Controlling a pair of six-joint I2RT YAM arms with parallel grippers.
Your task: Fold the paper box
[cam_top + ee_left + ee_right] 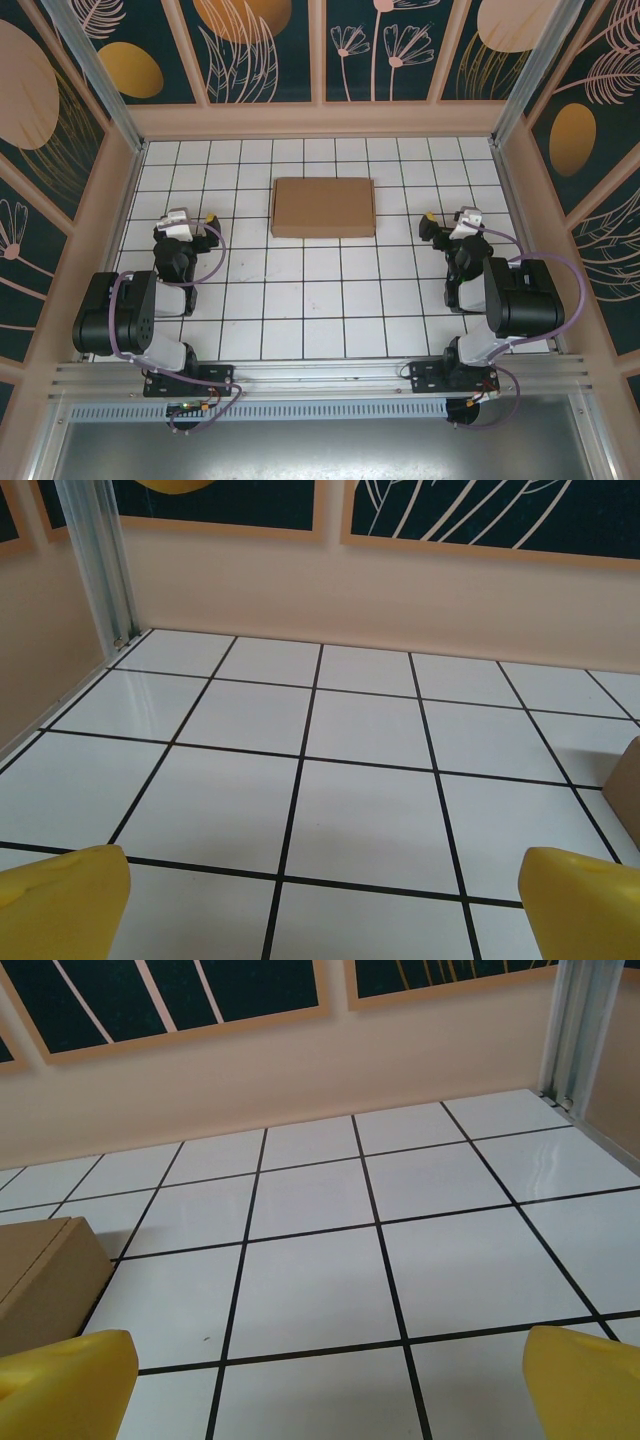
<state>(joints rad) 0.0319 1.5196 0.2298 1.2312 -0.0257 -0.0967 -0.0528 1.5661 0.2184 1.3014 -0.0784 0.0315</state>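
The paper box [323, 207] is a shallow brown cardboard rectangle, closed, lying flat on the tiled floor toward the back centre. Its corner shows at the right edge of the left wrist view [627, 790] and at the left edge of the right wrist view [45, 1275]. My left gripper [190, 218] sits well to the box's left, open, with yellow fingertips [62, 902] wide apart over bare tile. My right gripper [447, 222] sits to the box's right, likewise open, yellow fingertips [585, 1380] spread with nothing between them.
White tiles with black grid lines [320, 300] cover the work surface. Beige walls with patterned panels [320, 120] enclose it on three sides. Aluminium posts stand in the back corners [95, 560] [575, 1025]. A metal rail [320, 372] runs along the near edge.
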